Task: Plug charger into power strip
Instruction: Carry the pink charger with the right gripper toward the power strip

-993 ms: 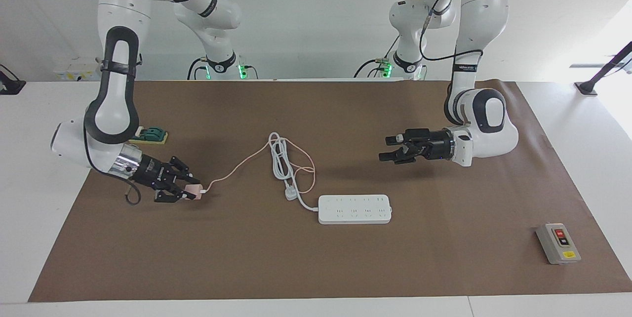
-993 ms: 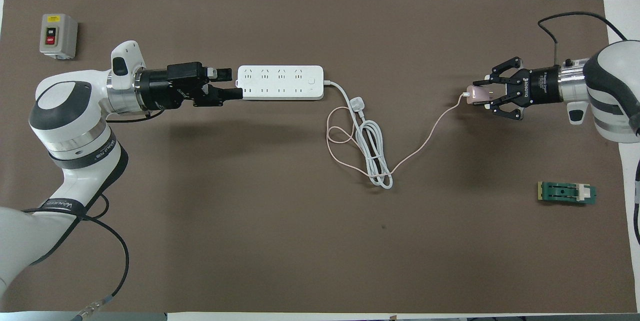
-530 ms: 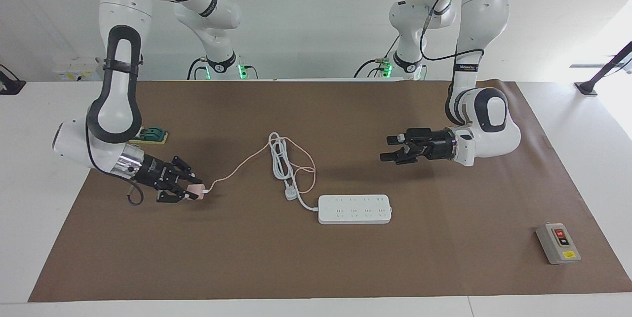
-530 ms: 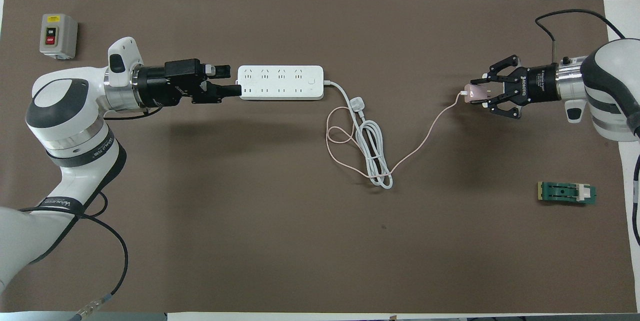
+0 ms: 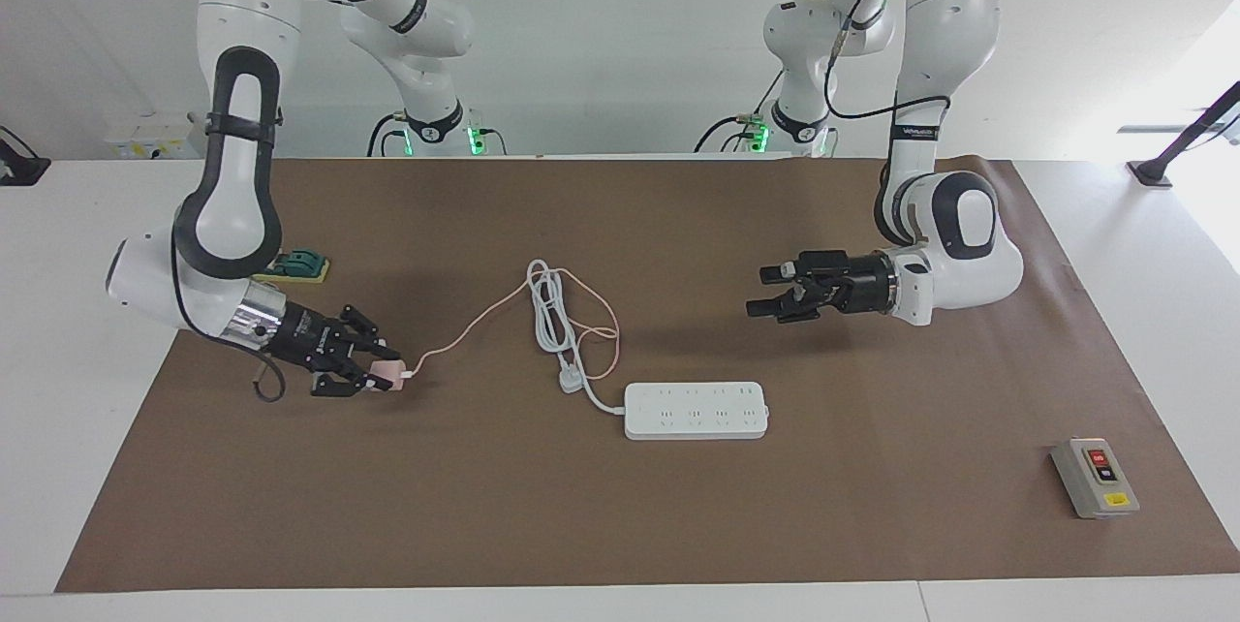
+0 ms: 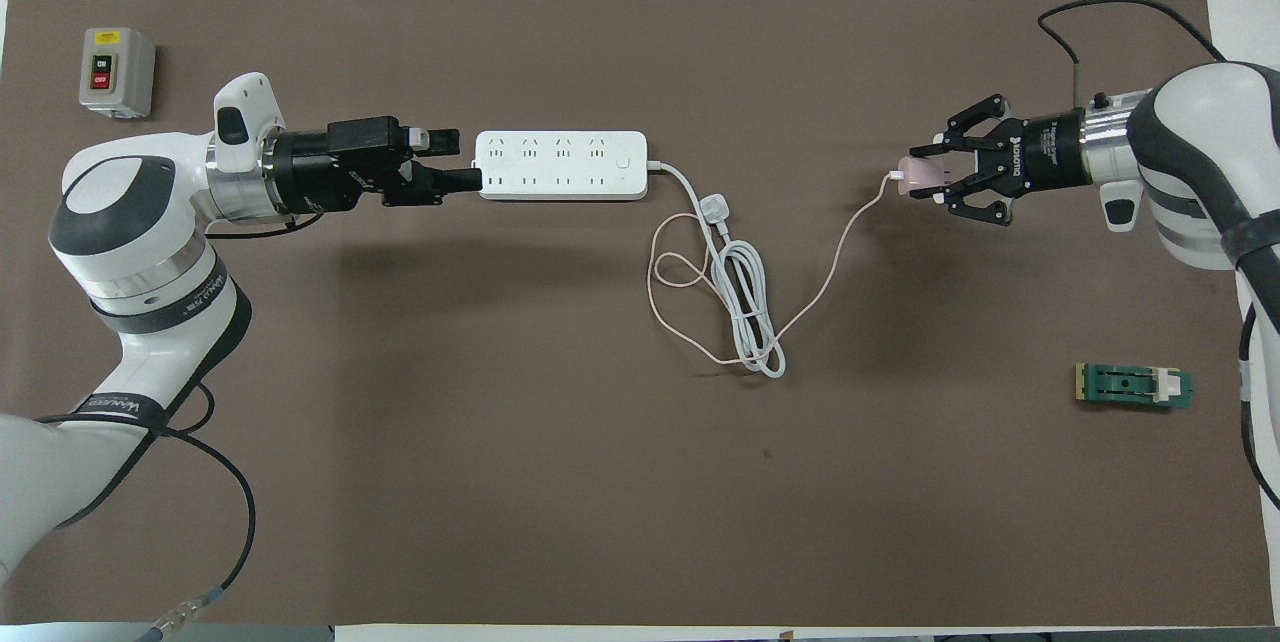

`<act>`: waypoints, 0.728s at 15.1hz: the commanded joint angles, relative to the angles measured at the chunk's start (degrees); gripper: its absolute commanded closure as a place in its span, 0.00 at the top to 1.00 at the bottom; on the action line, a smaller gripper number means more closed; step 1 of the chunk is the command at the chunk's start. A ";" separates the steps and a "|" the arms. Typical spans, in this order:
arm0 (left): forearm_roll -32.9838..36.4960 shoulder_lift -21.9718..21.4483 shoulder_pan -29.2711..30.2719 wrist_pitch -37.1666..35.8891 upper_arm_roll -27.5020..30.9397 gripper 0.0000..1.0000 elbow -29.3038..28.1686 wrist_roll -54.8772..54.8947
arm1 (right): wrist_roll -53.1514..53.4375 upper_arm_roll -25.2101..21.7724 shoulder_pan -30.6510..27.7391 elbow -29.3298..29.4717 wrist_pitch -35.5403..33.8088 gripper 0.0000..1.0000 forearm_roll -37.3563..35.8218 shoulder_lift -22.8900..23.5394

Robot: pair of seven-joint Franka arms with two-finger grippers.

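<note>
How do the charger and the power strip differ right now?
The charger is a small pink cube; the strip is a long flat white bar. The charger is gripped in the right claw; the strip lies free on the mat. The charger's cable is thin and pink, the strip's thick and white.

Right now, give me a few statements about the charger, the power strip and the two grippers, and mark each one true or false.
1. The right gripper is shut on the charger. True.
2. The charger is plugged into the power strip. False: it is in the gripper, apart from the strip, toward the right arm's end of the table.
3. The left gripper is open and holds nothing. True.
4. The left gripper presses on the power strip. False: in the facing view it is up in the air.
5. The grey switch box lies on the strip. False: it lies apart.
</note>
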 commanded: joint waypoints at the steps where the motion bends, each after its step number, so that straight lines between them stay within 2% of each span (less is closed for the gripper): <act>1: 0.70 0.11 0.02 -0.97 0.39 1.00 0.46 -0.37 | 3.54 0.05 1.09 1.09 0.06 0.00 -1.11 -0.97; 7: 0.70 -0.68 0.38 -2.29 0.56 1.00 1.95 -3.35 | 6.17 0.05 2.93 1.18 0.41 0.00 -1.11 -1.85; 11: 0.79 -0.59 0.38 -2.29 0.65 1.00 2.66 -3.80 | 14.76 -0.04 10.29 3.28 4.44 0.00 -1.02 -2.47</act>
